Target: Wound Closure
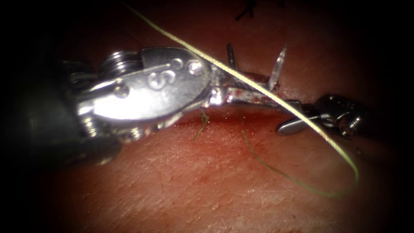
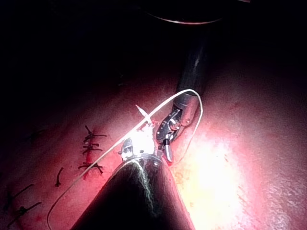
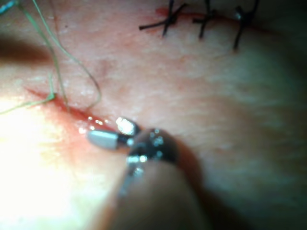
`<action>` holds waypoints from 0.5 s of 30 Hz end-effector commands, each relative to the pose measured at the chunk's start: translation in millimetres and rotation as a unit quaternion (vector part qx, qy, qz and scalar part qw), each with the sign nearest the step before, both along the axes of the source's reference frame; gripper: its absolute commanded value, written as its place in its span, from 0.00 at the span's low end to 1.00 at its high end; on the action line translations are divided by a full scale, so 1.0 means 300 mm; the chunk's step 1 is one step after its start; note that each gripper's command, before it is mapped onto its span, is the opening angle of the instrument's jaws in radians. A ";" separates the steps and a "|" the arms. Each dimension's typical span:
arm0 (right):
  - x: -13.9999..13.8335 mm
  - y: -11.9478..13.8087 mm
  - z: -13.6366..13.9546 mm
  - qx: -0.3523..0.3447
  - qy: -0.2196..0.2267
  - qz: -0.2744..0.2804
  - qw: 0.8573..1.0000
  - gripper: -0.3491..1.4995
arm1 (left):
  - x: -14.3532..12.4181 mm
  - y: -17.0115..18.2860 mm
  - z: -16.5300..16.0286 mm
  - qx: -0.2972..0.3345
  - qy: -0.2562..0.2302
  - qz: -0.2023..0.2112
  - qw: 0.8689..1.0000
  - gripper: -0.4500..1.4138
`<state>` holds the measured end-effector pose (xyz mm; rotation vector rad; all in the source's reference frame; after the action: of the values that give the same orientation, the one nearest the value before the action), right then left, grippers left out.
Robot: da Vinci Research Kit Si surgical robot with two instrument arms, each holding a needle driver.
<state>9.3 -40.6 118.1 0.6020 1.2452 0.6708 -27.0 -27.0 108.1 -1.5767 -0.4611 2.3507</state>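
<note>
Your left tool, big steel needle driver, lies along the cut in the reddish pork tissue. Its jaws look clamped on the curved steel needle near mid-curve, w/ the tip standing up clear of the tissue. Right tool sits just beyond, jaws parted, holding nothing. Yellow-green thread drapes over both tools and loops toward the tissue's near edge. Needle is nearer your left arm.

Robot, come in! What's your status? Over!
Right tool open, holding nothing. Needle stands up beside left tool, grip unclear. Thread draped across both tools.
</note>
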 end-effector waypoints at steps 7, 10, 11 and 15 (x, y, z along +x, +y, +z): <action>0.0038 -0.0045 -0.0073 -0.064 -0.013 0.015 0.998 0.92 | 0.0079 0.021 0.001 -0.018 0.004 -0.022 1.000 0.00; 0.0064 -0.0085 -0.0122 -0.072 -0.026 0.027 0.997 0.89 | 0.0113 0.020 0.004 -0.021 0.011 -0.026 0.999 0.00; 0.0080 -0.0102 -0.0142 -0.074 -0.032 0.034 0.996 0.89 | 0.0124 0.017 0.006 -0.024 0.014 -0.027 0.999 0.00; 0.0138 -0.0152 -0.0193 -0.074 -0.051 0.053 0.995 0.86 | 0.0160 0.005 0.012 -0.029 0.001 -0.012 1.000 0.00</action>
<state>12.6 -45.0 111.8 0.3634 1.2177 0.6844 -21.5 -26.8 111.6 -1.5955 -0.3795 2.3641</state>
